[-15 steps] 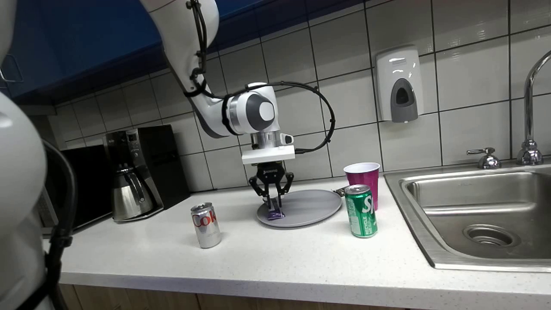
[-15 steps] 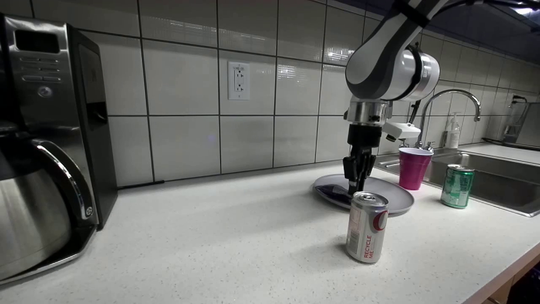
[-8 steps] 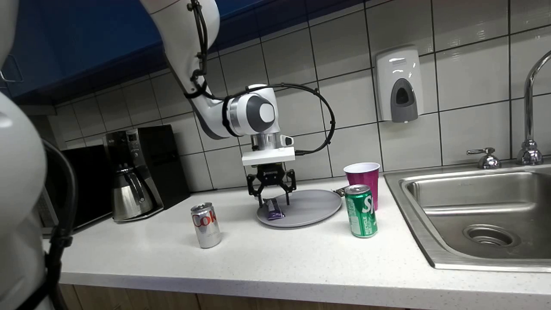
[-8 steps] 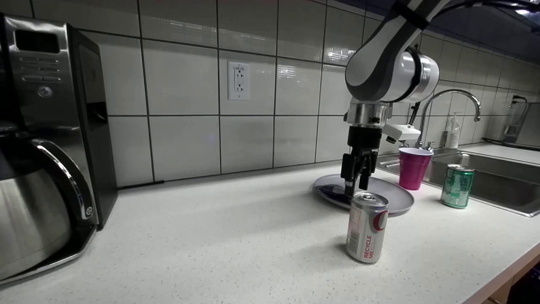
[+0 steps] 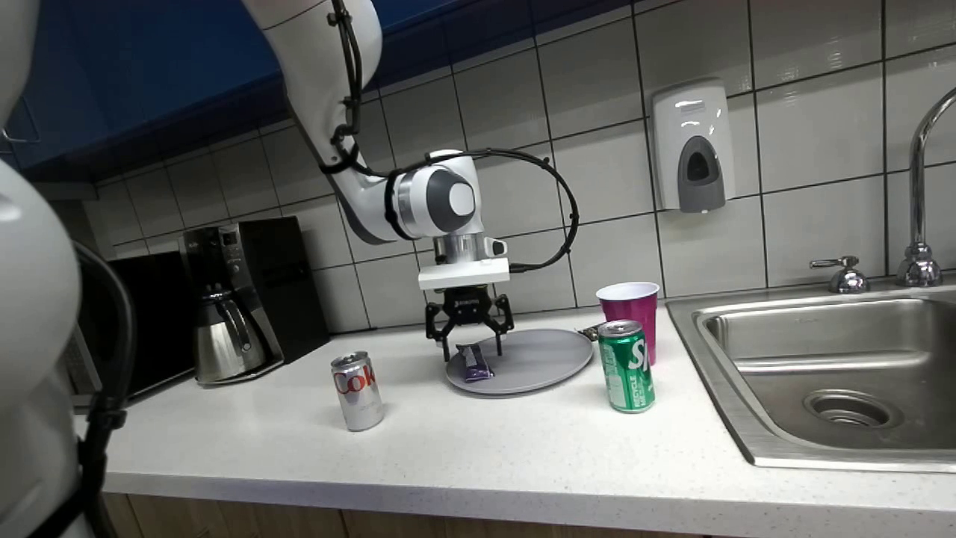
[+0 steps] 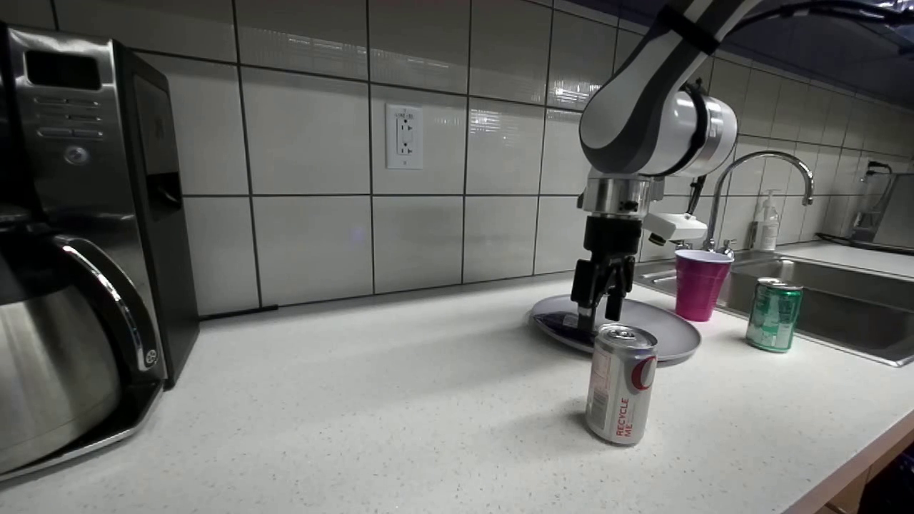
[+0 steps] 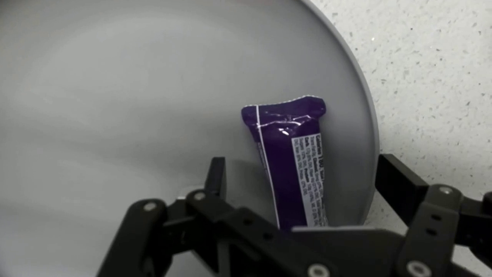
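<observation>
The fingers (image 7: 399,188) stand wide apart and have hold of nothing. In the wrist view they straddle a purple snack bar (image 7: 294,165), one on each long side, with a gap showing either way. The bar lies flat on the grey plate (image 7: 134,96), just inside its rim; one of the fingers is over the plate and the other is out past the rim, above the counter (image 5: 448,456). One end of the bar is out of sight at the foot of that view, so I can't say how close it comes to the rim.

The plate sits toward the back edge of the counter. A silver can (image 5: 358,392) stands nearer the front edge. A green can (image 5: 627,366) stands between plate and sink (image 5: 724,381), and a pink cup (image 6: 702,285) stands behind it, closer to the back edge.

The step in hand looks to me like letting go of the bar. If so, the next move calls for a straight rise at this width, so neither side brushes the bar or catches the plate.
</observation>
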You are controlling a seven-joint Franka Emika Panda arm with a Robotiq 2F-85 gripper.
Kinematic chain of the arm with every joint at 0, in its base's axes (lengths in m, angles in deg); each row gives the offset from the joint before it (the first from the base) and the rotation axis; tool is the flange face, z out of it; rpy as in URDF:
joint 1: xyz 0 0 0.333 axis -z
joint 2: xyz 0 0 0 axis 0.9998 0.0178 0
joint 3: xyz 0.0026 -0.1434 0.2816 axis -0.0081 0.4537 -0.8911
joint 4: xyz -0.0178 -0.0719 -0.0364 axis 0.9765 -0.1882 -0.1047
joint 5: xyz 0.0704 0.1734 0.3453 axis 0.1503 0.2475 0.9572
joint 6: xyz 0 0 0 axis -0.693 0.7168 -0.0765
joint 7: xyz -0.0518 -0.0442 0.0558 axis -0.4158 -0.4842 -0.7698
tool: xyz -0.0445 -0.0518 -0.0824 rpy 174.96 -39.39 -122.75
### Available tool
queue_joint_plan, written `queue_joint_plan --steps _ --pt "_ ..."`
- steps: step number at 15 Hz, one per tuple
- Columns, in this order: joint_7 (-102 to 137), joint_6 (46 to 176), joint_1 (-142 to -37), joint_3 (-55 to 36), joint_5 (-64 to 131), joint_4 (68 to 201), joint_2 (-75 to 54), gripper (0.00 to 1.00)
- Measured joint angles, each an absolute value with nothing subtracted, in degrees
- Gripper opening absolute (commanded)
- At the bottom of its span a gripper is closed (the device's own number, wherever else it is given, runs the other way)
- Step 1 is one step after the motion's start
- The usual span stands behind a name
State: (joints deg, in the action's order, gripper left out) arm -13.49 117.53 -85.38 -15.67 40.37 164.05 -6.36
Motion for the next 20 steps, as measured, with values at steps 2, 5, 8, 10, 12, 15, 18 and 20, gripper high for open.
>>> queue_joint_plan --steps 2,5,8,10,12,15,18,20 --pt "-13.5 117.5 -85.4 -15.7 40.4 163.7 -6.0 1.0" --pt "-13.5 117.5 -85.4 -15.7 40.4 163.4 -5.8 1.0" --pt "-13.5 117.5 -85.4 -15.7 40.4 163.2 -5.8 1.0" --pt "-13.5 117.5 -85.4 -15.7 40.3 163.1 -5.8 1.0" --pt "-13.5 117.5 -85.4 -15.7 40.3 163.0 -5.8 1.0" --pt "-13.5 117.5 -85.4 -15.7 40.3 163.0 -5.8 1.0" --pt "-13.5 117.5 -85.4 -15.7 40.3 163.0 -6.0 1.0" --pt "-13.4 117.5 -85.4 -15.7 40.3 163.0 -6.4 1.0"
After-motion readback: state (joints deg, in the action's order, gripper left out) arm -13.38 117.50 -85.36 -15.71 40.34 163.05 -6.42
